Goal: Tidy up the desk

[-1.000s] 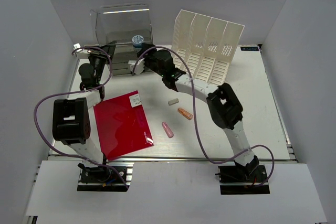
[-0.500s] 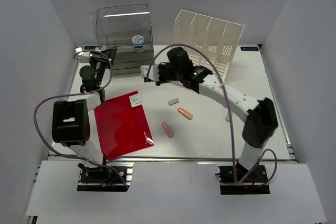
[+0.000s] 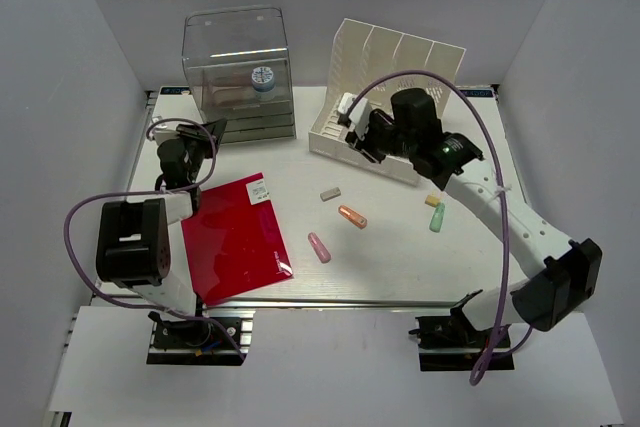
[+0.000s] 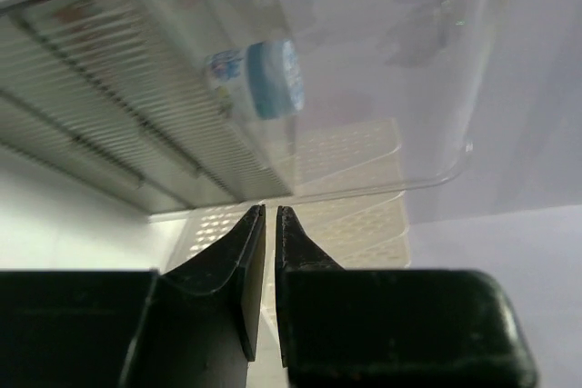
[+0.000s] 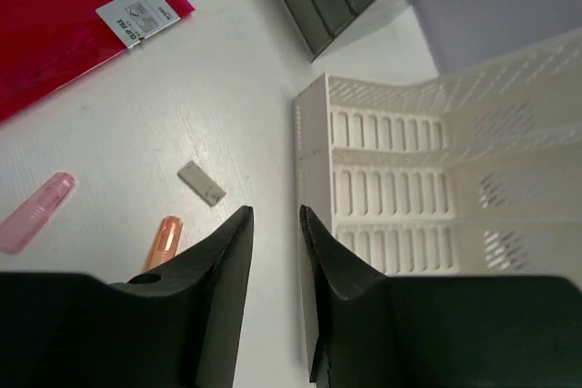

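The desk [image 3: 400, 252] is a white tabletop with silver rails. My right gripper [image 3: 356, 139] hangs over the left near end of the white file rack [image 3: 400, 72]. In its wrist view the right gripper [image 5: 275, 213] is open and empty, with the rack's corner [image 5: 309, 134] just ahead. My left gripper [image 3: 212, 129] sits by the clear drawer box [image 3: 235, 57] at its lower left. Its wrist view shows the left gripper [image 4: 270, 209] shut on nothing, pointing level past the box's front. A blue-capped bottle [image 4: 259, 79] lies inside the box.
A red folder [image 3: 235, 235] lies front left. Loose on the desk are a grey eraser [image 3: 331, 192], an orange piece [image 3: 352, 216], a pink piece [image 3: 319, 247], a green piece [image 3: 438, 217] and a small yellow piece [image 3: 433, 200].
My right arm has swung right, from the drawer box to the file rack's left end, uncovering the green and yellow pieces. The drawer box now stands square. The left gripper drew back slightly.
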Robot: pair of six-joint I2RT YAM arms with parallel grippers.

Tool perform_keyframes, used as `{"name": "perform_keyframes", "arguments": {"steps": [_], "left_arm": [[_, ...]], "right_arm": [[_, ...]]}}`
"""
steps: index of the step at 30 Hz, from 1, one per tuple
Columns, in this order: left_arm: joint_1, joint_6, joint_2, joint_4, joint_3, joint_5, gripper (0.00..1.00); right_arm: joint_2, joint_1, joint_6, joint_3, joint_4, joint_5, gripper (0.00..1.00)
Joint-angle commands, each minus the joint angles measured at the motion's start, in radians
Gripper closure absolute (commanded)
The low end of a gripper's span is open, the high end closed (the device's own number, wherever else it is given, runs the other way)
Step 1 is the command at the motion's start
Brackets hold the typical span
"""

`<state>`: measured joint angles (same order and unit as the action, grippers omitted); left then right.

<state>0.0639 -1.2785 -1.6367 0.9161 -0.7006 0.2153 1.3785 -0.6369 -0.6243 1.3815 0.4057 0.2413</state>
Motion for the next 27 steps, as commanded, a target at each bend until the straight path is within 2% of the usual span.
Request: {"name": "perform_keyframes", "arguments": {"steps": [1, 3, 4, 5, 6, 8, 9, 10, 11, 12, 13, 14, 16, 19, 20, 21, 24, 27], "left_arm": [[0.007, 0.076, 0.090, -0.087, 0.021, -0.016, 0.79], [-0.002, 0.132, 0.104, -0.159, 0.015, -0.004, 0.78], [-0.013, 0.154, 0.113, -0.186, 0.010, 0.015, 0.73], [-0.013, 0.194, 0.117, -0.248, 0.000, 0.025, 0.68], [-0.013, 0.218, 0.106, -0.276, -0.025, 0.059, 0.59], [-0.022, 0.238, 0.092, -0.327, -0.048, 0.081, 0.51], [-0.022, 0.249, 0.086, -0.357, -0.054, 0.085, 0.49], [-0.022, 0.254, 0.080, -0.358, -0.057, 0.078, 0.40], [-0.022, 0.257, 0.071, -0.361, -0.060, 0.069, 0.33], [-0.022, 0.266, 0.063, -0.356, -0.062, 0.061, 0.31], [-0.022, 0.266, 0.055, -0.347, -0.069, 0.055, 0.30], [-0.022, 0.265, 0.026, -0.324, -0.073, 0.055, 0.30], [-0.022, 0.239, -0.008, -0.297, -0.080, 0.053, 0.29], [-0.044, 0.203, -0.087, -0.222, -0.094, 0.038, 0.36], [-0.068, 0.194, -0.106, -0.162, -0.091, 0.009, 0.42], [-0.068, 0.170, -0.145, -0.125, -0.086, -0.005, 0.45], [-0.098, 0.119, -0.201, 0.004, -0.088, -0.063, 0.56], [-0.125, 0.113, -0.247, 0.043, -0.120, -0.126, 0.58]], "right_arm": [[0.027, 0.055, 0.136, 0.063, 0.059, 0.007, 0.66], [0.060, 0.083, 0.217, 0.082, 0.082, 0.059, 0.70], [0.070, 0.120, 0.245, 0.086, 0.105, 0.094, 0.74], [0.085, 0.137, 0.297, 0.082, 0.108, 0.165, 0.93], [0.090, 0.179, 0.329, 0.071, 0.101, 0.212, 1.00], [0.100, 0.209, 0.380, 0.038, 0.085, 0.327, 1.00], [0.106, 0.244, 0.418, -0.010, 0.073, 0.451, 1.00], [0.113, 0.253, 0.435, -0.033, 0.059, 0.507, 1.00], [0.128, 0.264, 0.448, -0.059, 0.032, 0.577, 0.72], [0.139, 0.291, 0.463, -0.102, 0.013, 0.666, 0.61], [0.146, 0.292, 0.471, -0.120, 0.001, 0.688, 0.52], [0.151, 0.298, 0.480, -0.146, -0.066, 0.734, 0.47], [0.143, 0.322, 0.477, -0.234, -0.140, 0.754, 0.45], [0.143, 0.348, 0.413, -0.222, -0.061, 0.736, 0.65], [0.134, 0.353, 0.408, -0.223, -0.054, 0.736, 0.89], [0.125, 0.374, 0.403, -0.236, -0.050, 0.754, 0.99], [0.070, 0.393, 0.414, -0.265, -0.096, 0.756, 1.00], [0.027, 0.401, 0.420, -0.292, -0.116, 0.757, 1.00]]}}
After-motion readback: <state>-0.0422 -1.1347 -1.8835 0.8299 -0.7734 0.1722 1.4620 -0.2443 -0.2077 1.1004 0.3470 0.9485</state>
